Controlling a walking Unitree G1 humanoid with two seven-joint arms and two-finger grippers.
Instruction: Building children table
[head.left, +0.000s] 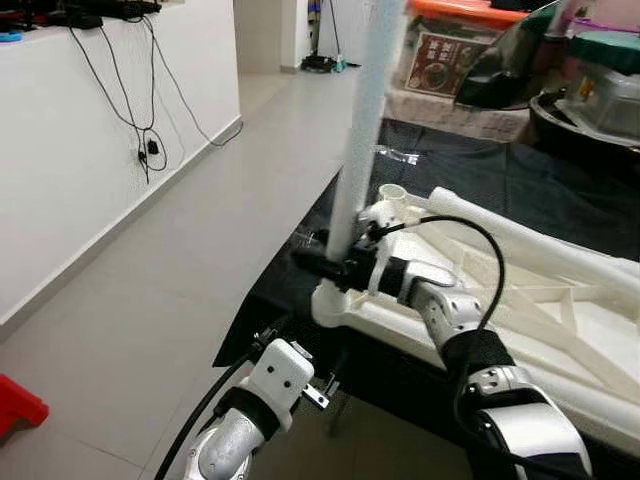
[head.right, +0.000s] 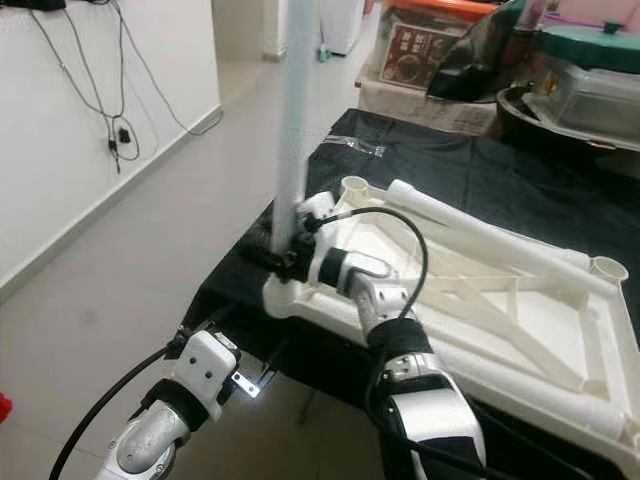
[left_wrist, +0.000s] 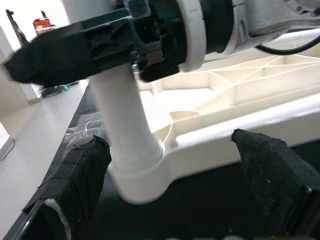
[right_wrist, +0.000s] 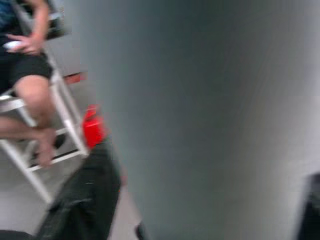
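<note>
The white plastic table frame (head.right: 520, 300) lies upside down on a black cloth (head.right: 470, 170) spread over the tabletop, its near corner socket (head.right: 285, 297) at the cloth's edge closest to the robot. A long white table leg (head.right: 298, 110) stands almost straight up out of that socket, its long axis vertical and running off the top of both head views.

The right gripper (head.right: 283, 258) reaches in from the frame side and is around the leg just above the socket, its black fingers open around the tube. In the right wrist view the leg is a pale blur pressed right up against the camera; beyond it a person sits on a white stool (right_wrist: 30, 125) with a red object (right_wrist: 92, 125) on the floor nearby.

The left gripper (left_wrist: 170, 165) hangs lower, above and in front of the table's edge, with its two padded fingers (left_wrist: 80, 175) spread wide and holding nothing. Seen from its wrist, the socket and the leg's base sit between the open fingers but further off, not touching them.

From here it looks like the leg is seated or nearly seated, so any remaining push would run straight down the leg's axis into the socket. The right arm is the one already on it; the left is near enough to steady the corner.

Two other sockets (head.right: 355, 186) at the far corners stand empty.
</note>
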